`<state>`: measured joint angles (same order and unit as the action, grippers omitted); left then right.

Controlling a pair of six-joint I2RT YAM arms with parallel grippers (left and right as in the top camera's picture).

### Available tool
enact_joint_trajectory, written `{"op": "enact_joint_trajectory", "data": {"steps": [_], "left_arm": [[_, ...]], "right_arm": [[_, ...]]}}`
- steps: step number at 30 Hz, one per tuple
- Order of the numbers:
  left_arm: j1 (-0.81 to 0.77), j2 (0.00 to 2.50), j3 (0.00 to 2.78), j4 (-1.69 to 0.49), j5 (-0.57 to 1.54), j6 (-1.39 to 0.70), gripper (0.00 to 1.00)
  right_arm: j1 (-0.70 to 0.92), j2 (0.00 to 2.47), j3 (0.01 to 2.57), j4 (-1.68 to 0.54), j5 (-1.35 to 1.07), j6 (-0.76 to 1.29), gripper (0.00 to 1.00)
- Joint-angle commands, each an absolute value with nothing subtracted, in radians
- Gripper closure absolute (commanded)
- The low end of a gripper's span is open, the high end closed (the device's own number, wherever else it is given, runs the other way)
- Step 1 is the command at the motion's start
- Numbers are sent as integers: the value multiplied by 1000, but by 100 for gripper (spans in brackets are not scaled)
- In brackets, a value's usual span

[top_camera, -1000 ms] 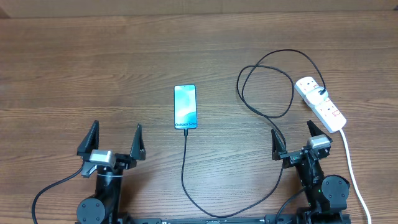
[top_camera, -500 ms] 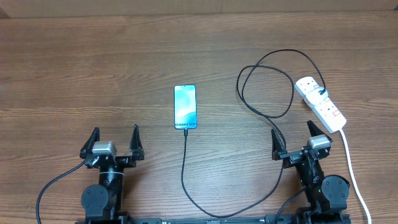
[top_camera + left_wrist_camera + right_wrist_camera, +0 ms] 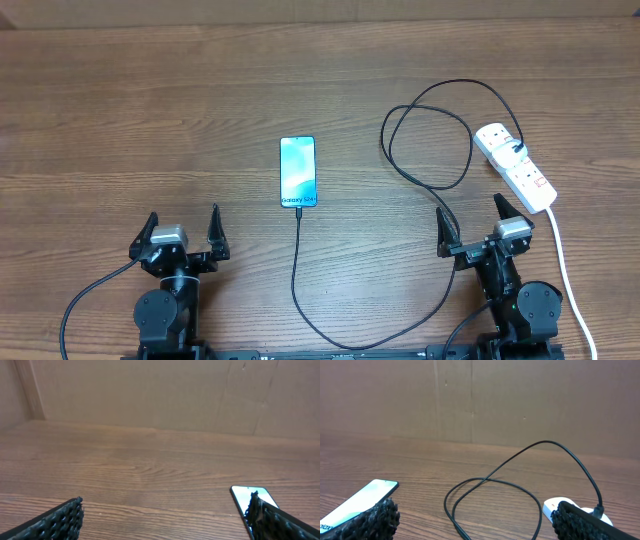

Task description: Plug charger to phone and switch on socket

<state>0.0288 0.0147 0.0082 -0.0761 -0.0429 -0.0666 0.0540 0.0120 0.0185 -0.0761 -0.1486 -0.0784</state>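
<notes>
Overhead: phone (image 3: 298,172) lies well apart, ahead-right of left end effector (image 3: 183,216).

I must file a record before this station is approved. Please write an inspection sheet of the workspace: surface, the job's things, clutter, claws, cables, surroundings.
Surface: wooden table, brown grain.
Job's things: phone lies flat with its screen lit; power strip lies at the far right, and whether its red switches are on cannot be told.
Clutter: nothing seen.
Claws: left claw and right claw are both open and hold nothing, near the front edge.
Cables: black charger cable meets the phone's near end and loops to its plug on the power strip; white cord runs from the strip toward the front.
Surroundings: cardboard wall behind the table.
</notes>
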Motion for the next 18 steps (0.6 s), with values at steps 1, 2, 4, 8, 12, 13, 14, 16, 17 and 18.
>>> {"op": "enact_joint_trajectory", "data": {"steps": [1, 2, 4, 8, 12, 13, 14, 16, 17, 18], "left_arm": [[30, 3, 5, -75, -62, -28, 0], [29, 3, 5, -76, -59, -26, 0], [29, 3, 5, -77, -54, -20, 0], [29, 3, 5, -77, -51, -5, 0], [27, 3, 5, -75, -52, 0, 0], [25, 3, 5, -75, -52, 1, 1], [26, 4, 5, -75, -52, 1, 0], [26, 4, 5, -74, -52, 0, 1], [26, 4, 5, -75, -52, 0, 0], [26, 4, 5, -75, -52, 1, 0]], "right_arm": [[57, 3, 8, -73, -135, -76, 0], [57, 3, 8, -73, -135, -76, 0], [57, 3, 8, -73, -135, -76, 0], [57, 3, 8, -73, -135, -76, 0], [57, 3, 8, -73, -135, -76, 0], [57, 3, 8, -73, -135, -76, 0], [57, 3, 8, -73, -135, -76, 0], [57, 3, 8, -73, -135, -76, 0], [57, 3, 8, -73, -135, -76, 0], [57, 3, 8, -73, -135, -76, 0]]}}
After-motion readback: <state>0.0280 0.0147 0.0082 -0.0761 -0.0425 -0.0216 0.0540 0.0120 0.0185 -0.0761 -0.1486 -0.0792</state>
